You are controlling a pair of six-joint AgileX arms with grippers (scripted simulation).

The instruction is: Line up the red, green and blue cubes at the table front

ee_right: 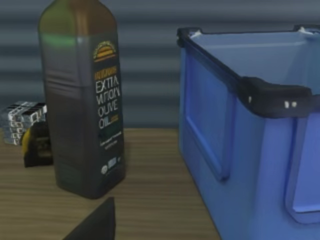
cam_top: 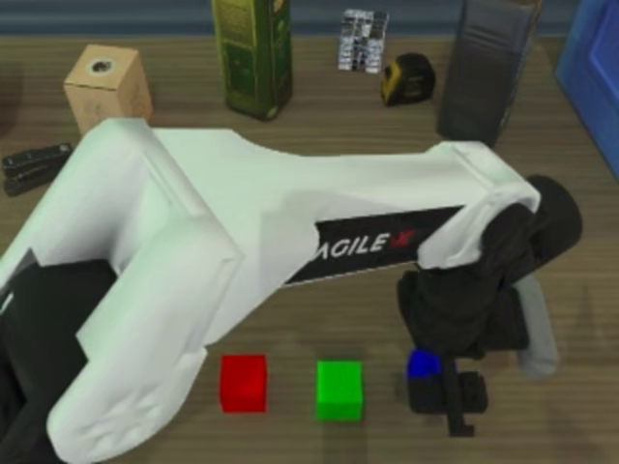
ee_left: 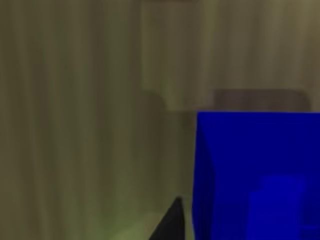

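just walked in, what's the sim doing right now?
The left arm reaches across the table, its claw down at the blue cube near the front. The red cube and green cube already sit side by side to its left, so blue would complete the row. The right arm is not in the top view.

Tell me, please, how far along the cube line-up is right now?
Nearly done. The red cube and green cube already sit side by side at the table front. The left gripper is down at the blue cube, just right of the green. Left: releasing it and retreating. The right arm is out of the top view.
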